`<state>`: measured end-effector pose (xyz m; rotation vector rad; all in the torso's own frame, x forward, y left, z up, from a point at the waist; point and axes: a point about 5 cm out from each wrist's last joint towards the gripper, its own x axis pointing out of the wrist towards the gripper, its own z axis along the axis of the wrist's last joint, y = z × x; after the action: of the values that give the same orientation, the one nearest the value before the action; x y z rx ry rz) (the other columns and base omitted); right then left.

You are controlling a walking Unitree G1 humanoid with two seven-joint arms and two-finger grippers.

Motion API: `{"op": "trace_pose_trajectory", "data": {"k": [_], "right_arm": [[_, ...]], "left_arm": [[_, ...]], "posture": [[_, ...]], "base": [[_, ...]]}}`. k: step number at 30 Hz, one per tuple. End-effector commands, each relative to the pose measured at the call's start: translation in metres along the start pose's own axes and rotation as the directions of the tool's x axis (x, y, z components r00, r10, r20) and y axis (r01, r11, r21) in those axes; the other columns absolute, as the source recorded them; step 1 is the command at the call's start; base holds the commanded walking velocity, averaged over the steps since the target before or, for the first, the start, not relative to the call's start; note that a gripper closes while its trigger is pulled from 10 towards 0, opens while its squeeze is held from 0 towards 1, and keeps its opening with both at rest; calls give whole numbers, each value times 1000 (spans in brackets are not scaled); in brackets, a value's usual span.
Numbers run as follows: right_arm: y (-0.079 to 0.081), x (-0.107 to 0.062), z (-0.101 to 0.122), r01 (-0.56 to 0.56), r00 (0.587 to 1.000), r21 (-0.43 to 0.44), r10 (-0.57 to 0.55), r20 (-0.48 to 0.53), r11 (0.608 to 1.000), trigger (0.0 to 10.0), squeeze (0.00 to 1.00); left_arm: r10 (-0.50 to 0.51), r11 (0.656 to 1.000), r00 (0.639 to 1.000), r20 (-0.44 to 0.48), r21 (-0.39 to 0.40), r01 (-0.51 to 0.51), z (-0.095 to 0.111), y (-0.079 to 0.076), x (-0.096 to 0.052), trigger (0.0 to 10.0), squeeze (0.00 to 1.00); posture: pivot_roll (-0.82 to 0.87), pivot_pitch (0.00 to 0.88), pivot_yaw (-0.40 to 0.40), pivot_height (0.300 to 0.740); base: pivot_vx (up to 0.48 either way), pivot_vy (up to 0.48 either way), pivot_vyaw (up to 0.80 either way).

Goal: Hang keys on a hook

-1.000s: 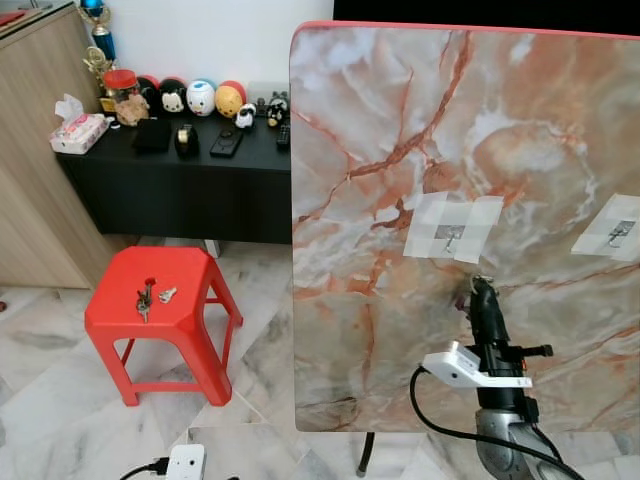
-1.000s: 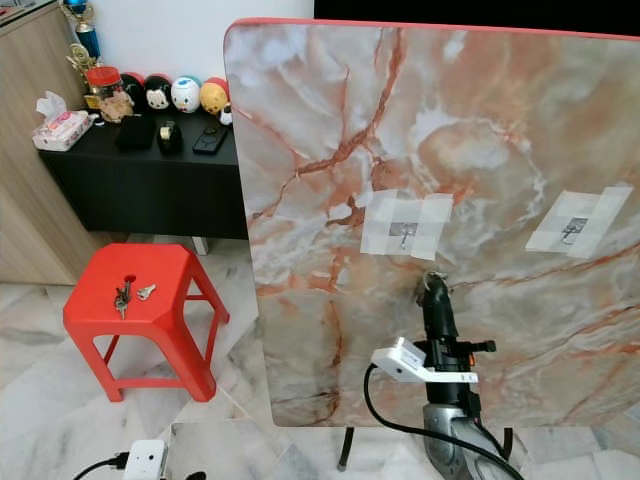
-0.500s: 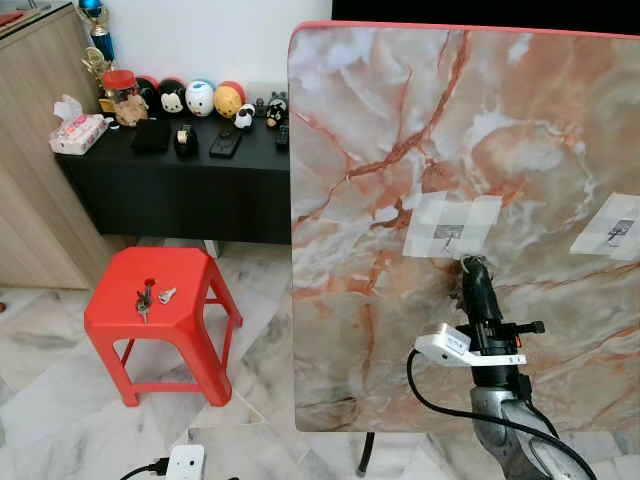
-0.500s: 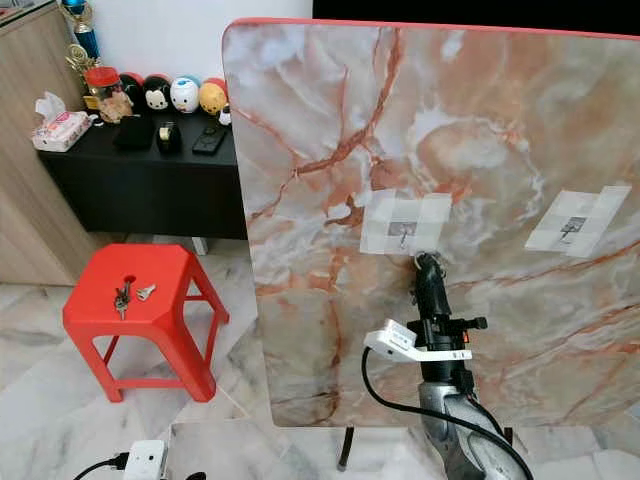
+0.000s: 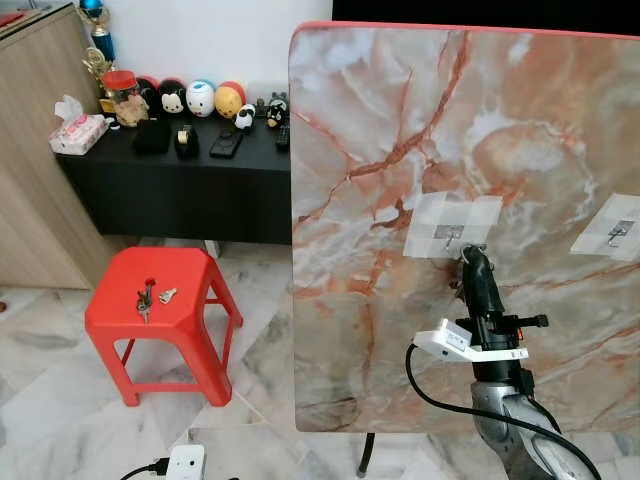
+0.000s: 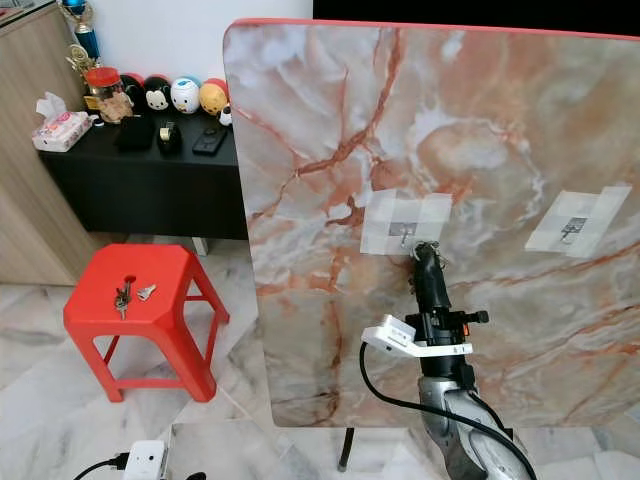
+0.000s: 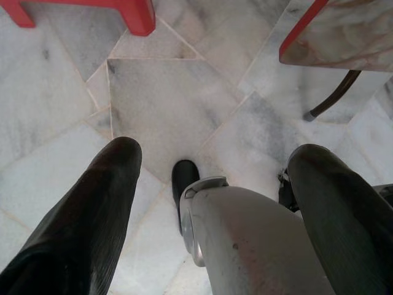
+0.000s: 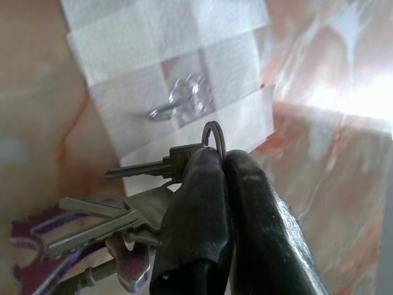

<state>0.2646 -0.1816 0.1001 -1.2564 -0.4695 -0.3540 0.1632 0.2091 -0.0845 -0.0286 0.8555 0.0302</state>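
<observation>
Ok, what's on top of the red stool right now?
A second bunch of keys lies on the red stool, near the hole in its seat. The right pincer holds another key bunch by the taped hook.

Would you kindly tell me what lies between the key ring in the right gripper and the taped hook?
Nothing but white tape: in the right wrist view, the key ring pinched by the right gripper sits just short of the hook, not yet on it.

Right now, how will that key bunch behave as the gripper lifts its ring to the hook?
Keys fan loosely below the ring, so they'll likely swing. Right gripper pinches just the thin ring; it may pivot or slip. Hook looks small, taped: push gently.
</observation>
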Motion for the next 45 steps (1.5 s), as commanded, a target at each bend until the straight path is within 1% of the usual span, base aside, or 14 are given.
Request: {"op": "trace_pose_trajectory", "data": {"k": [1, 5, 8, 11, 17, 19, 21, 24, 25, 29, 34, 38, 41, 45], "right_arm": [[-6, -2, -6, 12, 999, 1, -12, -37, 1000, 10000, 0], [-10, -6, -6, 11, 999, -5, -11, -34, 1000, 10000, 0], [-12, -6, -5, 13, 1000, -10, -14, -26, 1000, 10000, 0], [-15, -3, -4, 24, 999, -9, -24, -25, 1000, 10000, 0], [-25, 5, -1, 60, 998, -10, -60, -6, 998, 10000, 0], [-27, 8, 5, 63, 998, -4, -63, 29, 998, 10000, 0], [-26, 9, 7, 55, 998, -6, -55, 44, 998, 10000, 0], [-18, 7, 8, -4, 999, -7, 5, 52, 1000, 10000, 0], [-13, 5, 8, -35, 998, 5, 34, 53, 999, 10000, 0], [-6, 3, 8, -84, 995, -10, 85, 58, 996, 10000, 0], [-5, 6, 6, -88, 995, -17, 88, 49, 996, 10000, 0], [-5, 12, 8, -79, 995, -19, 80, 59, 997, 10000, 0], [-4, 13, 8, -80, 995, -17, 81, 61, 997, 10000, 0], [1, 13, 10, -109, 992, -15, 110, 70, 994, 10000, 0]], "left_arm": [[-2, 1000, 1000, -25, 0, 2, -6, 1, -1, 10000, 0], [0, 1000, 1000, -25, 0, 0, -6, 1, -2, 10000, 0], [2, 1000, 1000, -25, -1, -2, -6, 1, -2, 10000, 0], [3, 1000, 1000, -24, -3, -3, -5, 2, -1, 10000, 0], [4, 1000, 1000, -22, -2, -4, -4, 2, -1, 10000, 0], [3, 1000, 1000, -21, -3, -3, -3, 2, -1, 10000, 0], [3, 1000, 1000, -20, -3, -3, -3, 2, -1, 10000, 0], [3, 1000, 1000, -19, -4, -3, -3, 1, -1, 10000, 0], [3, 1000, 1000, -19, -5, -3, -3, 1, -1, 10000, 0], [4, 1000, 1000, -20, -7, -4, -4, 1, -1, 10000, 0], [5, 1000, 1000, -20, -8, -5, -4, 1, -1, 10000, 0], [4, 1000, 1000, -19, -8, -4, -4, 0, -1, 10000, 0], [3, 1000, 1000, -19, -8, -3, -4, 0, -1, 10000, 0], [4, 1000, 1000, -18, -10, -4, -4, 0, -1, 10000, 0]], "posture": [[67, 51, -71, 740], [64, 51, -69, 740], [63, 49, -69, 740], [68, 47, -72, 740], [64, 45, -71, 740], [65, 46, -74, 740], [64, 46, -75, 740], [65, 46, -76, 740], [66, 46, -76, 740], [66, 47, -78, 740], [66, 48, -78, 740], [68, 49, -80, 740], [67, 48, -80, 740], [69, 52, -80, 740]], "base": [[0, 0, 0], [0, 0, 0], [0, 0, 0], [0, 0, 0], [0, 0, 0], [0, 0, 0], [0, 0, 0], [0, 0, 0], [0, 0, 0], [0, 0, 0], [0, 0, 0], [0, 0, 0], [0, 0, 0], [0, 0, 0]]}}
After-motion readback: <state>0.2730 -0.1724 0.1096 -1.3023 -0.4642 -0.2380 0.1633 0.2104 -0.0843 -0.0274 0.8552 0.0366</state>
